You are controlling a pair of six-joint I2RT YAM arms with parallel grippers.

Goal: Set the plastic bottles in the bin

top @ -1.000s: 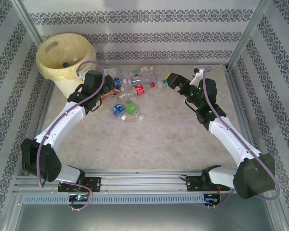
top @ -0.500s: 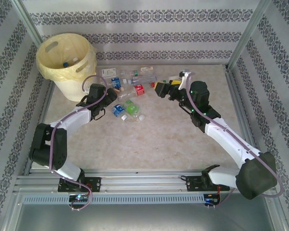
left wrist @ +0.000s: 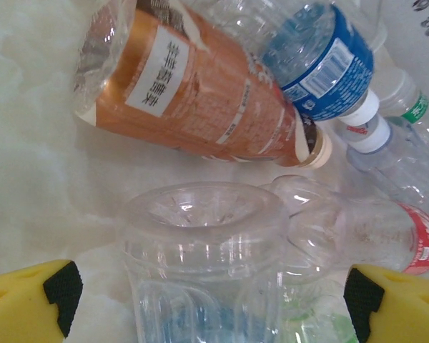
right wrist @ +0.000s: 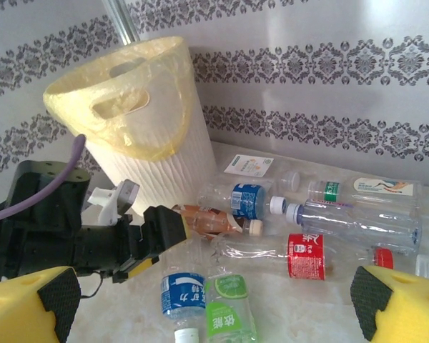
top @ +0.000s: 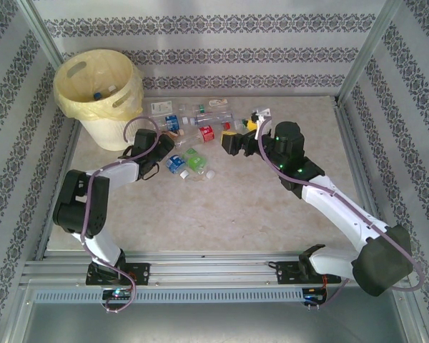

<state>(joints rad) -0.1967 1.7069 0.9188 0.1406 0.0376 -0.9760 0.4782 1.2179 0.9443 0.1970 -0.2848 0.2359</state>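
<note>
A pale, marbled table (top: 222,207) sits inside a booth lined with grey-and-white patterned wallpaper (top: 214,53). A slotted aluminium rail (top: 214,261) runs along the near edge, where both arms are bolted.

In the far left corner stands the bin (top: 114,128), cream-white and ribbed, lined with a pale yellow bag. A few bottles show inside it. Just to its right, along the back of the table, the plastic bottles (top: 196,132) lie on their sides in a loose heap, many touching or overlapping. The near half of the table and its right side are bare, so the open room is there.

The left arm (top: 118,171) is folded sharply, its elbow near the left edge and its forearm reaching toward the heap's left end. The left end effector (left wrist: 211,293) is spread wide and holds nothing. A clear bottle (left wrist: 200,229) lies base-first between its yellow pads with a gap on each side. Beyond it lie an orange-labelled bottle (left wrist: 200,93), a blue-labelled bottle (left wrist: 322,50) and, further right, a red-labelled bottle (left wrist: 418,239).

The right arm (top: 336,207) stretches diagonally from the near right corner to the heap's right end. The right end effector (top: 232,141) points left across the heap toward the bin, spread fully apart and empty.
</note>
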